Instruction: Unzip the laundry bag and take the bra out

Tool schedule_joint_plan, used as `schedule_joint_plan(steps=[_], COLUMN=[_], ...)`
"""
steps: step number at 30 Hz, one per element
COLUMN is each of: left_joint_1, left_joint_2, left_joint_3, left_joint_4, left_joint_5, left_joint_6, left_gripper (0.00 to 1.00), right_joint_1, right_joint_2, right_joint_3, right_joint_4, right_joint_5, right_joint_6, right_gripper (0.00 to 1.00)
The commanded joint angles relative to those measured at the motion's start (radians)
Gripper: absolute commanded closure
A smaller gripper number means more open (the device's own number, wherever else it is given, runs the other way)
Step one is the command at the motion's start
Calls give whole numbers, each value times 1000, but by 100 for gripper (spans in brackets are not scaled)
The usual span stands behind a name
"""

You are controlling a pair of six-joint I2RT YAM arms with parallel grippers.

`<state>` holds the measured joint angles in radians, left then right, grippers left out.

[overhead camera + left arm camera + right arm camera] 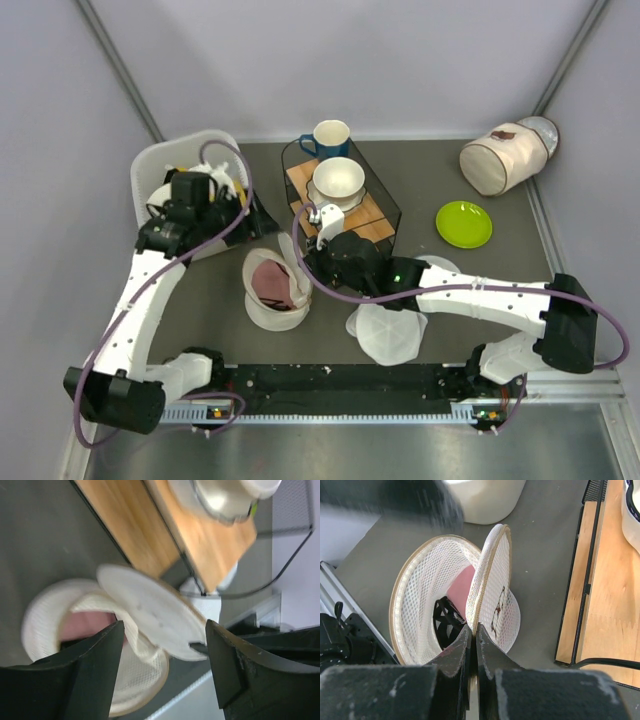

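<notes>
The laundry bag lies unzipped in the middle of the table. Its lid flap, the face with the small dark mark, stands upright on edge. My right gripper is shut on the flap's zip rim and holds it up. The pink bra with its dark straps lies inside the open mesh pouch. My left gripper hovers over the bag with its jaws wide apart and nothing between them. The flap and a bit of pink bra show below it. From above, the left gripper is just behind the bag, and the right gripper is at its right rim.
A wire rack with a wooden board and a cream bowl stands right behind the bag, a blue mug beyond it. A white basket is at the back left. A green plate, a white cylinder bag and white discs lie right.
</notes>
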<state>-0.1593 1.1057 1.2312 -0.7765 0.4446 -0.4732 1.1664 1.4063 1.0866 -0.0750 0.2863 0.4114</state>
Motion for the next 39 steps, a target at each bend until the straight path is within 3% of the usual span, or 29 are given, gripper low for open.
schedule_joint_plan(steps=[1,13,20,25,32,36,39], left_joint_1=[-103,-115,-131,-187,-241,-253,-256], left_joint_2=[-35,-73,3,22,74,147,210], left_joint_3=[-108,-329,-397,-470,-561,-595,-592], left_joint_4=[46,8,77,175,289,362,381], left_joint_5=[146,-147,-204,-415,-474,-468,-465], left_joint_6=[-71,-79,-56,-100,-145,-159,-166], left_gripper=[32,47,42,37,29,32,40], right_joint_1=[-10,-11,-11,-11,-11,-11,-10], right_joint_2=[2,-36,-32,-32,-27,-18,-15], right_joint_3=[27,-11,-8,-10,-8,7,10], right_joint_4=[11,15,14,12,6,4,3], right_joint_5=[-7,2,5,5,5,1,-1], right_joint_6=[-5,23,26,29,29,26,24], right_gripper=[100,100,100,100,100,100,100])
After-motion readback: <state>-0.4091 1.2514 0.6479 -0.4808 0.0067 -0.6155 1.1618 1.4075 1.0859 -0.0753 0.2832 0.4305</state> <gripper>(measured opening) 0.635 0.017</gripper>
